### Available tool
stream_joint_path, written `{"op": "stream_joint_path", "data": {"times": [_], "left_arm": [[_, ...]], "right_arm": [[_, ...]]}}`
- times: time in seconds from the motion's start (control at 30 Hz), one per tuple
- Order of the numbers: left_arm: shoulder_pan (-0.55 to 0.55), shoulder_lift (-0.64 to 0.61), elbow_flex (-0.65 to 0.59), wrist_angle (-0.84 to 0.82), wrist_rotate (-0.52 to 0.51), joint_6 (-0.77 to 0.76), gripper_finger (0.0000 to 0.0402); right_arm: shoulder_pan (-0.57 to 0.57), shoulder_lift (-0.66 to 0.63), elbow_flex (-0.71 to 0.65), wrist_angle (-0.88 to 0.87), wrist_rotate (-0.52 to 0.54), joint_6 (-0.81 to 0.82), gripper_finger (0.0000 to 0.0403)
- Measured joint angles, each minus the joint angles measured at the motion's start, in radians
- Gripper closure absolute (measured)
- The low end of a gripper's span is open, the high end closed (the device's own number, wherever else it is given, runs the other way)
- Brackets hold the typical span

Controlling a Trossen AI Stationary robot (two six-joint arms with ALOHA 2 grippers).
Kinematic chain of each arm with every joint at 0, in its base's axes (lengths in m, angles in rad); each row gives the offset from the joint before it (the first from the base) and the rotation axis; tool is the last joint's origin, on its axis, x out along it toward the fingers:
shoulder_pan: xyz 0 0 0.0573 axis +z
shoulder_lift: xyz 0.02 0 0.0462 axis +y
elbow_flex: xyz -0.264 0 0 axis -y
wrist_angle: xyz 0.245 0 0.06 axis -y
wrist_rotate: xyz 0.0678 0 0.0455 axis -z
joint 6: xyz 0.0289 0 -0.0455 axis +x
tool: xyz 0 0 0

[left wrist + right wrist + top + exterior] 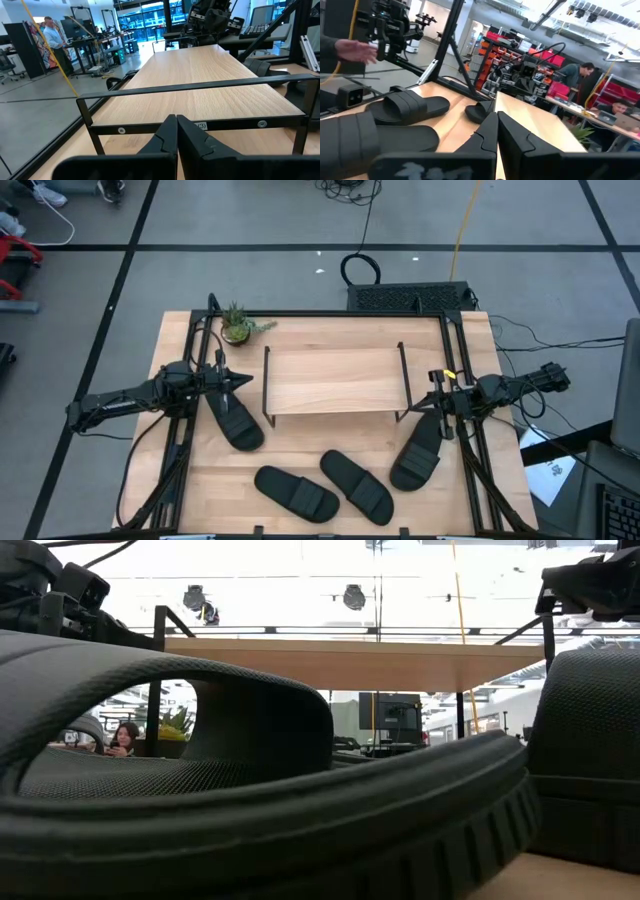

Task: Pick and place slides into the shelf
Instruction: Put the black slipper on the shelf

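Observation:
Four black slides lie sole-down on the table. One sits at the left (235, 420), two near the front edge (296, 492) (356, 485), and one at the right (418, 452). The shelf (335, 380), a light plank on thin black legs, stands mid-table with nothing on its top. My left gripper (243, 380) hovers shut at the shelf's left end, over the left slide's far end; its wrist view shows the shut fingers (176, 131) facing the plank (200, 85). My right gripper (428, 404) hovers shut at the shelf's right end, above the right slide; the shut fingers (496, 129) face the plank.
A small potted plant (238, 327) stands at the table's far left corner. Black frame rails run along the table's left and right sides. In the low view one slide (250, 800) fills the foreground and another (590, 760) stands at the right. People are in the room beyond.

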Motion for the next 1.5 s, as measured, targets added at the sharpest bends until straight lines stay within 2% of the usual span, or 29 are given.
{"op": "stream_joint_path", "data": {"times": [0.37,0.67,0.97,1.07,1.27,1.4,1.5], "left_arm": [[0.0,0.0,0.0,0.0,0.0,-0.002,0.0398],[0.0,0.0,0.0,0.0,0.0,-0.111,0.0398],[0.0,0.0,0.0,0.044,0.0,0.051,0.0398],[0.0,0.0,0.0,0.044,0.0,0.06,0.0398],[0.0,0.0,0.0,0.044,0.0,0.06,0.0398],[0.0,0.0,0.0,0.044,0.0,0.056,0.0398],[0.0,0.0,0.0,0.044,0.0,0.056,0.0398]], "right_arm": [[0.0,0.0,0.0,0.005,0.0,0.151,0.0403],[0.0,0.0,0.0,-0.004,-0.001,0.283,0.0403],[0.0,0.0,0.0,0.032,0.009,0.266,0.0403],[0.0,0.0,0.009,0.069,0.081,0.259,0.0403],[0.0,0.023,0.157,-0.087,0.269,0.235,0.04],[0.0,0.12,0.328,-0.224,0.36,0.245,0.038],[0.0,0.22,0.478,-0.381,0.398,0.311,0.0367]]}}
